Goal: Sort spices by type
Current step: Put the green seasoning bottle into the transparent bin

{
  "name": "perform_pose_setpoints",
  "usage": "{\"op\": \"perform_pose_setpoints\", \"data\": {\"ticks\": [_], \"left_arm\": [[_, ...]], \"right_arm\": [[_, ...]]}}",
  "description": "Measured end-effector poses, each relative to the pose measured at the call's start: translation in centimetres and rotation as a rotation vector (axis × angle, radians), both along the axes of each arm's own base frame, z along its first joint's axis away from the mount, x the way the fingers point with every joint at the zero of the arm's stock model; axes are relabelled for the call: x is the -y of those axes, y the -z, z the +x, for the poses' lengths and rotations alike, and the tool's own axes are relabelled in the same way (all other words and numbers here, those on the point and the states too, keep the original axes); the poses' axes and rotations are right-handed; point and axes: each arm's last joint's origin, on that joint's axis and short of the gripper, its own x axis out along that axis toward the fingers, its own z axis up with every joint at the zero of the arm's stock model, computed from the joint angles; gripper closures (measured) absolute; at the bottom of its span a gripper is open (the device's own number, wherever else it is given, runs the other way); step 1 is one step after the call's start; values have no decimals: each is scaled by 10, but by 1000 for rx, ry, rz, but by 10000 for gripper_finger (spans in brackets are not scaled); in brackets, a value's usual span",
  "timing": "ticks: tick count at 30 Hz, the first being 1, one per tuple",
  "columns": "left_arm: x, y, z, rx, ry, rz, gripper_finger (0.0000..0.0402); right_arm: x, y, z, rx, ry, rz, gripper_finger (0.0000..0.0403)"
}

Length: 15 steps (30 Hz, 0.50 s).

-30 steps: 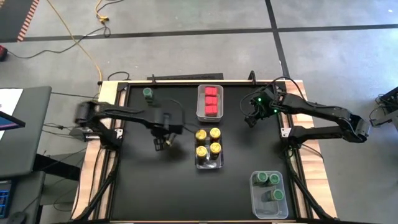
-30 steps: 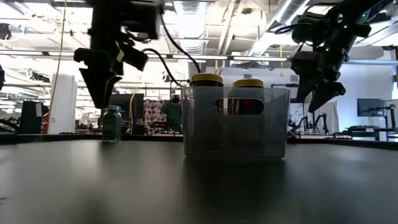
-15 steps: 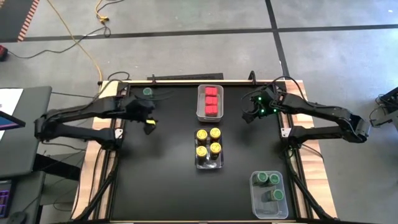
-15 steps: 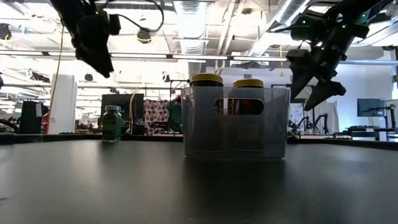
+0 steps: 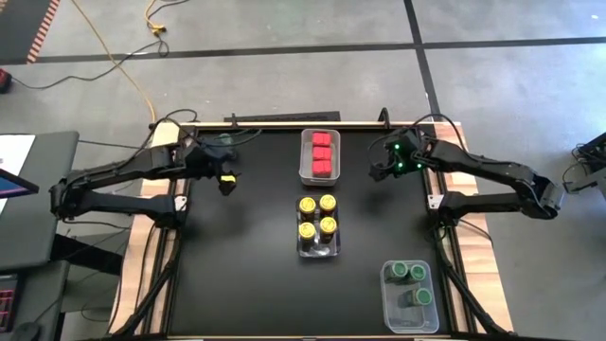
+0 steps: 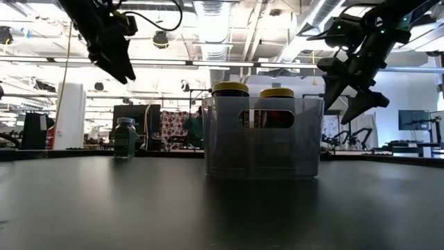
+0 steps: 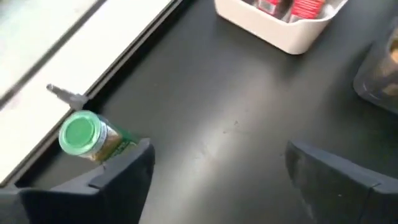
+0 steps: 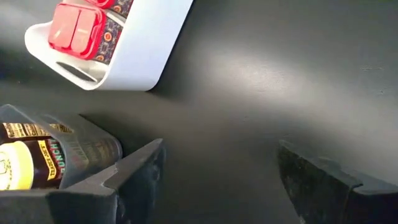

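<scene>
A lone green-lidded spice jar (image 7: 84, 134) stands upright on the black table near its far left corner, also seen in the low view (image 6: 125, 137). My left gripper (image 7: 214, 162) hovers open above the table just near of that jar (image 5: 225, 178), with nothing between its fingers. My right gripper (image 8: 217, 162) hangs open in the air right of the bin of red-topped spices (image 5: 320, 156), empty (image 5: 382, 170). Several yellow-lidded jars stand in a clear bin (image 5: 317, 227) at mid-table. Three green-lidded jars are in a clear bin (image 5: 409, 294) at the near right.
A raised rail runs along the table's far edge (image 7: 124, 56) just behind the lone jar. Bare black tabletop lies between the jar and the bins (image 5: 256, 256) and across the near left.
My left gripper has swung from beside the yellow-lidded bin toward the table's far left, rising and tipping as it went, and now hangs close to the lone green-lidded jar. My right gripper has rolled a little about its own axis while staying where it was.
</scene>
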Motion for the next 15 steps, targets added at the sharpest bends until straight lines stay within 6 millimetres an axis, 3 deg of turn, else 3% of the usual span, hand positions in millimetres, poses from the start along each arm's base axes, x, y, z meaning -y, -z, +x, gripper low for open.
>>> {"op": "perform_pose_setpoints", "data": {"ticks": [4,15], "left_arm": [[-2,4,5,3,-50,-37,44],[-12,10,21,-16,-52,-31,42]], "right_arm": [[2,0,-1,0,12,0,77],[3,0,-2,1,32,5,77]]}}
